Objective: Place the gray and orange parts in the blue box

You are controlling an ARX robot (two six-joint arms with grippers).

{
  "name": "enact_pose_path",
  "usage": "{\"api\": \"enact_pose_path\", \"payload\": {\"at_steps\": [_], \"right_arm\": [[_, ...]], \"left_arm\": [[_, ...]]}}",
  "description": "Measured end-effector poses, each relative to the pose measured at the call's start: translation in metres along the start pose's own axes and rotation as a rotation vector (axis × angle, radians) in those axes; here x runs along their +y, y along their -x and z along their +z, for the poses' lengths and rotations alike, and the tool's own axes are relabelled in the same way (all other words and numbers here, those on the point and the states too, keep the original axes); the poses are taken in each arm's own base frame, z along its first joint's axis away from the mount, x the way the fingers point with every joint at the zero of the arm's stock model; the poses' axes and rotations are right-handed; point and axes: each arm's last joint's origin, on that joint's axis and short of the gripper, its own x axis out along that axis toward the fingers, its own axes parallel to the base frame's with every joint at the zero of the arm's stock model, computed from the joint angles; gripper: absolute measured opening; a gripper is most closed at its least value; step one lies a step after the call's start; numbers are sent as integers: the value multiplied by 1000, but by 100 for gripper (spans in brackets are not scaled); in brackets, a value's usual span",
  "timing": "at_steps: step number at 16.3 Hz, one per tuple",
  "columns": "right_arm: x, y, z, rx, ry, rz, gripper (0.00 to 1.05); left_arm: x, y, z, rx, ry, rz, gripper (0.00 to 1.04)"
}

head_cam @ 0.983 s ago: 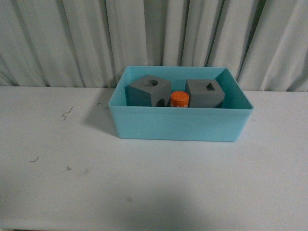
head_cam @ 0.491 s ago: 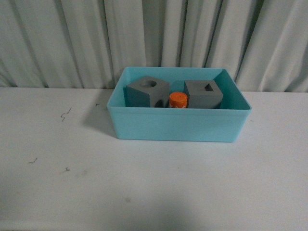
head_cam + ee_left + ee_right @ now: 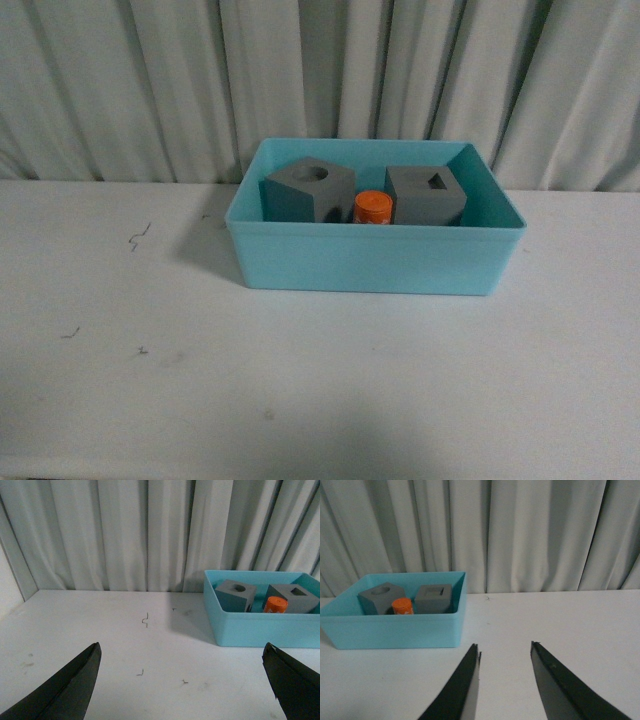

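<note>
The blue box (image 3: 370, 262) stands on the white table at the back centre. Inside it are a gray cube with a round recess (image 3: 308, 190), an orange cylinder (image 3: 372, 207) and a gray cube with a rectangular recess (image 3: 426, 194). Neither arm shows in the front view. My left gripper (image 3: 181, 652) is open and empty over the table, with the box (image 3: 265, 627) apart from it. My right gripper (image 3: 505, 649) is open and empty, with the box (image 3: 395, 630) apart from it. Both cubes and the cylinder (image 3: 402, 606) show in the wrist views.
A pale pleated curtain (image 3: 320, 80) hangs behind the table. Small dark scratches (image 3: 138, 236) mark the table's left part. The table's front edge (image 3: 60, 472) shows at the lower left.
The front view shifted slightly sideways and back. The box and the parts in it have not moved.
</note>
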Motion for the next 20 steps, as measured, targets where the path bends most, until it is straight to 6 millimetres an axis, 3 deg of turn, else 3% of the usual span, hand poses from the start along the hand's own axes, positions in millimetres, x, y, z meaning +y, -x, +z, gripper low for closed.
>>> {"api": "enact_pose_path", "payload": {"at_steps": [1,2,5,20], "right_arm": [[0,0,0,0,0,0,43],[0,0,0,0,0,0,62],[0,0,0,0,0,0,96],[0,0,0,0,0,0,98]], "left_arm": [[0,0,0,0,0,0,98],[0,0,0,0,0,0,98],[0,0,0,0,0,0,98],[0,0,0,0,0,0,98]]}}
